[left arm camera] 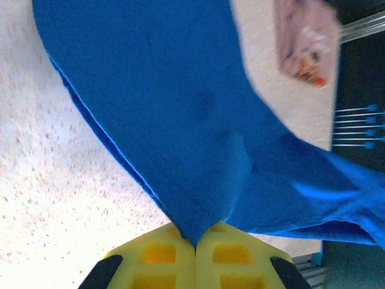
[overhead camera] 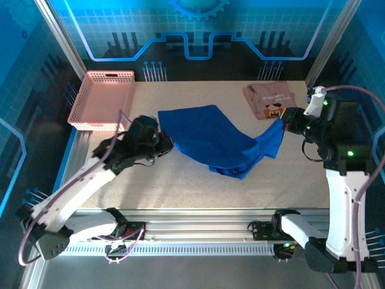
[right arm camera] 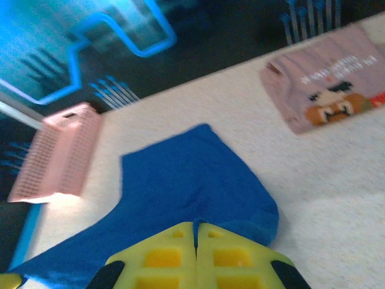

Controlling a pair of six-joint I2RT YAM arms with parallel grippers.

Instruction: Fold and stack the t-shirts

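The blue t-shirt is stretched between 2 claws. Its long axis runs from just in front of the pink t-shirt leftward across the bench. The right claw, pressed together on 1 end of the blue cloth, sits just beside the pink t-shirt's near edge. The left claw, pinched tight on the opposite edge, is well apart from the pink t-shirt, to its left. Between them the cloth sags and bunches in the air above the bench.

The right claw probably grips a sleeve, though its wrist view is too blurred to be sure. The pink t-shirt lies folded, print up. A fold would likely carry the left-held edge along that axis towards the right one. The right arm is the nearer for stacking.
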